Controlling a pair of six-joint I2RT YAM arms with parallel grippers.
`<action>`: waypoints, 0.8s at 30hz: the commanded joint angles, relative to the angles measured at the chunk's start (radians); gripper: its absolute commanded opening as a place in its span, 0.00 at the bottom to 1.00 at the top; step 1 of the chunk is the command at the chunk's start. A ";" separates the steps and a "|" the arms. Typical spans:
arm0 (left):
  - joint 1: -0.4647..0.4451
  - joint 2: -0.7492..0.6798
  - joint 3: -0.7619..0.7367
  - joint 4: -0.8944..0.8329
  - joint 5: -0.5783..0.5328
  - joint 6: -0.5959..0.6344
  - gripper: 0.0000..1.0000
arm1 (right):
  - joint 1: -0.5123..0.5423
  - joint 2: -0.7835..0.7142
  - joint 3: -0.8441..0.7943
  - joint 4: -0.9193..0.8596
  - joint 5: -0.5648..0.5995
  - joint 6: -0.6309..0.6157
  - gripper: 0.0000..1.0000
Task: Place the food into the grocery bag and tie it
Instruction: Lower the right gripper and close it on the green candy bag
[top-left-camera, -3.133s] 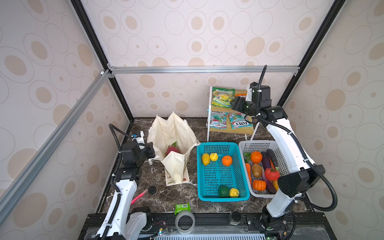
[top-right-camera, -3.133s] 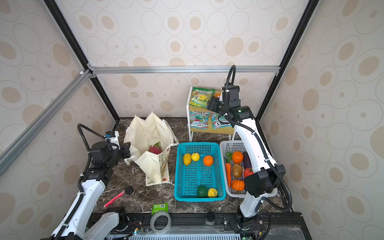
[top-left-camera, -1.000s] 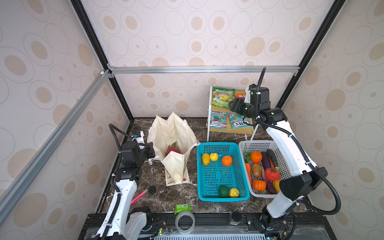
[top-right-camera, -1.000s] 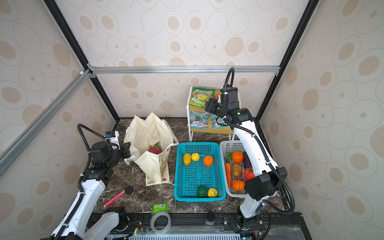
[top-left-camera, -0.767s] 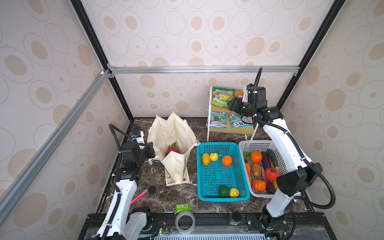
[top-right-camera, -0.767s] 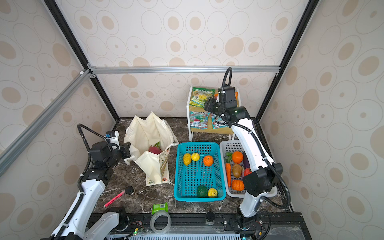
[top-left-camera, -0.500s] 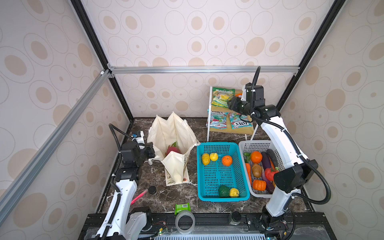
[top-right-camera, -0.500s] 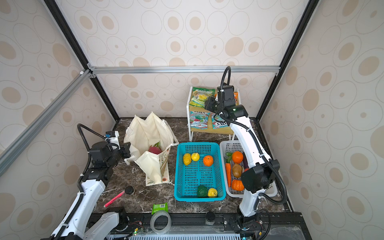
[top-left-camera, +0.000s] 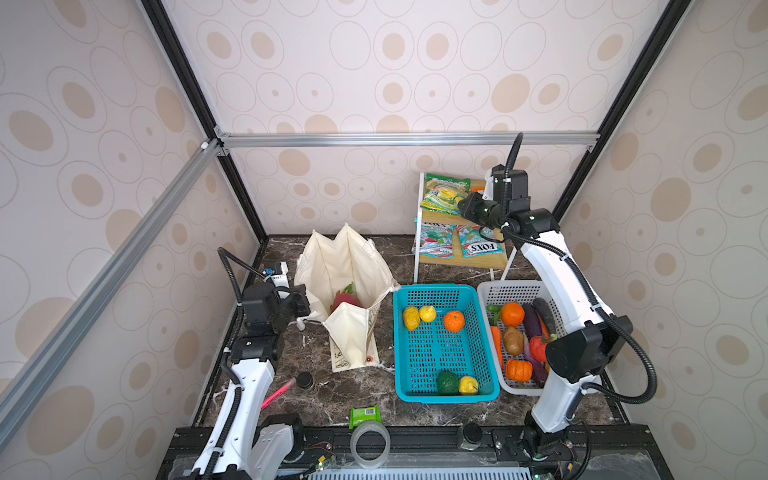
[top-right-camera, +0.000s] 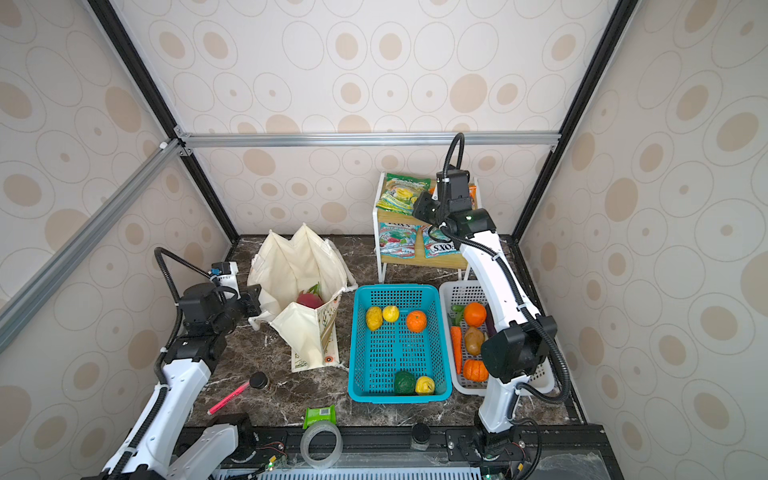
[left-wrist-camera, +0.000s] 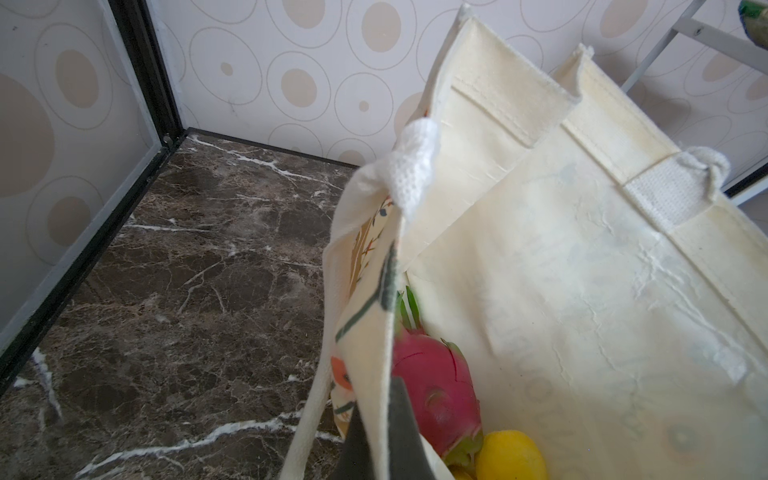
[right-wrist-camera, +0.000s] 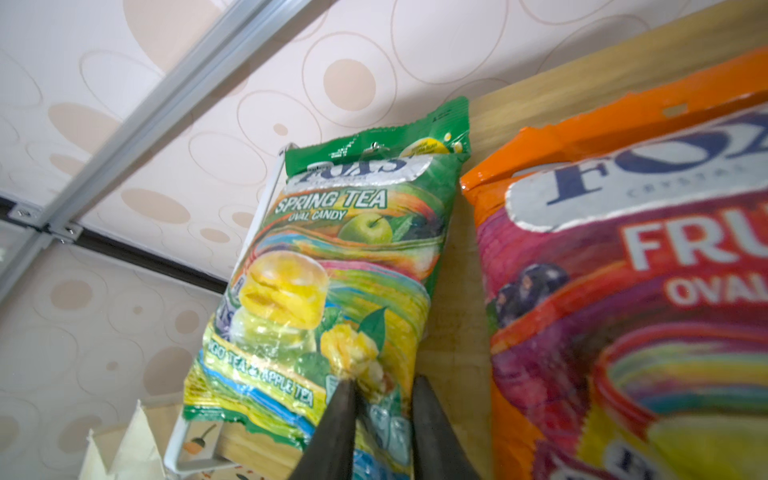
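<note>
Though unclear from above, left gripper (left-wrist-camera: 380, 432) pinches bag (left-wrist-camera: 561, 270); right gripper (right-wrist-camera: 384, 419) straddles green packet (right-wrist-camera: 332, 270) (grip uncertain).

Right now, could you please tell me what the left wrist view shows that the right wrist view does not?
Only the left wrist view: the pink dragon fruit and a lemon inside the grocery bag, whose wall the left gripper pinches. Only the right wrist view: the right gripper straddling the green packet, beside the orange packet. Both: the bag and the shelf's white frame.
</note>
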 joint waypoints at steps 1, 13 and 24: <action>0.004 -0.017 0.020 0.020 -0.007 0.028 0.00 | -0.002 0.013 0.008 0.013 -0.035 0.014 0.17; 0.004 -0.018 0.021 0.021 0.006 0.024 0.00 | -0.003 0.038 0.010 0.015 -0.079 0.028 0.35; 0.004 -0.019 0.020 0.023 0.009 0.025 0.00 | 0.003 0.067 0.153 -0.052 -0.197 -0.017 0.00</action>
